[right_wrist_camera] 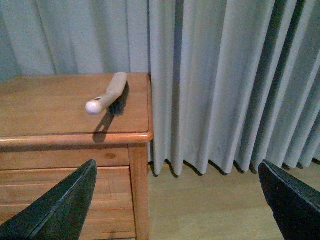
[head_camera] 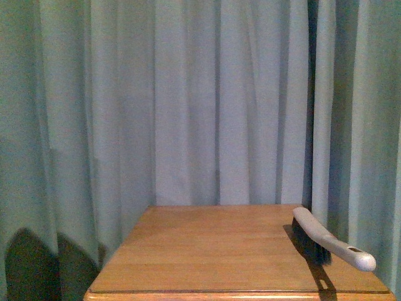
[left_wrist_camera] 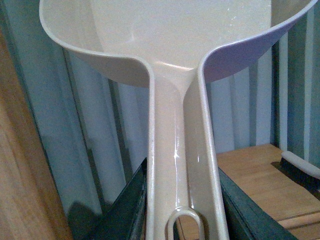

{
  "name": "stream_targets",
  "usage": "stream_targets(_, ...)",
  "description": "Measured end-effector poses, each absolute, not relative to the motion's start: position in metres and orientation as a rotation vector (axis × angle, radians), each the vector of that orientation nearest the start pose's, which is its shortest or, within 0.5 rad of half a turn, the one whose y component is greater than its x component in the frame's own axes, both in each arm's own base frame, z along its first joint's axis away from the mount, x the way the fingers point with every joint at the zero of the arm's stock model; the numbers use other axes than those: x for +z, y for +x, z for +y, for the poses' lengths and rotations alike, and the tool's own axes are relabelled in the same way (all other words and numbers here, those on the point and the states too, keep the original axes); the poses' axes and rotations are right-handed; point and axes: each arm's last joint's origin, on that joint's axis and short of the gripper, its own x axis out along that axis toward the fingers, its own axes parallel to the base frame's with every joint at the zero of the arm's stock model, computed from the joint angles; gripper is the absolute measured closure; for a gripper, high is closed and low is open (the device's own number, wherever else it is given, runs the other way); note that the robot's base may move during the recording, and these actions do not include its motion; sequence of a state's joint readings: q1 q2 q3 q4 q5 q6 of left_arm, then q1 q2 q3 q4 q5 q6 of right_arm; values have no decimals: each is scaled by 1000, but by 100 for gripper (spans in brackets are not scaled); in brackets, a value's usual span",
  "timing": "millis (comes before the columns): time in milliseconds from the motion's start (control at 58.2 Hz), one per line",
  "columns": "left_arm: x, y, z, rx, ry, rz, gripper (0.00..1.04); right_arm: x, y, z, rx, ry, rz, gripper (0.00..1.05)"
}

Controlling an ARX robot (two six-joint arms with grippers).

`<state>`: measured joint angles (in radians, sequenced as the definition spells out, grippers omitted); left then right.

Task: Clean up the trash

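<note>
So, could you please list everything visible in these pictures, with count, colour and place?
table: one, orange-brown wood, before the curtain.
brush: one, pale handle, dark bristles, lying near the table's right edge.
dustpan: one, beige, held by its handle.
curtain: at least one, pale grey-green, behind the table.
floor: one, light wood, beside the table.
trash: none in view.
left end effector: one, dark, shut on dustpan.
right end effector: one, dark, open, empty.

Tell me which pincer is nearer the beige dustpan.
Left. The left pincer clamps the handle of the dustpan between its fingers. The right pincer hangs open off the corner of the table, facing the brush, with no dustpan in its view.
</note>
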<state>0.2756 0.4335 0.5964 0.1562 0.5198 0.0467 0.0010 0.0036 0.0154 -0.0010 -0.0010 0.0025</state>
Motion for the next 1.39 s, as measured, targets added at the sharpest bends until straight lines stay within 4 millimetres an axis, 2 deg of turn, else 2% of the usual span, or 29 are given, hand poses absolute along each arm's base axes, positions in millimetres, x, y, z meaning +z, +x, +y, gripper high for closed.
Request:
stream_targets(137,331,99,23,-240,140,-271,77,168,97,0,2,2,-11,7)
stream_targets(275,325,100,25,-237,110,-251,77,170,105,5,-260,-51,142,7)
stream_targets(430,326,100,25,-240,108,-253,77,195,131,15,-182,-10,181,7)
stream_targets(550,326,100,25,-239,105,-253,77,221,166,25,-63,48,234,7)
stream_targets(653,326,100,25,-240,105,-253,77,244,208,36,12,92,321,7)
stream_targets(859,326,100,25,-239,105,-253,77,281,298,56,12,153,489,7)
stream_targets(962,326,100,25,-239,105,-253,77,292,333,65,3,177,563,7)
stream_targets(1065,326,100,25,-240,105,-253,77,293,362,76,6,212,639,7)
stream_targets(1169,326,100,25,-239,105,-253,77,287,383,87,-1,232,711,7)
stream_targets(1392,326,100,25,-240,105,-253,77,269,404,106,-12,242,818,7)
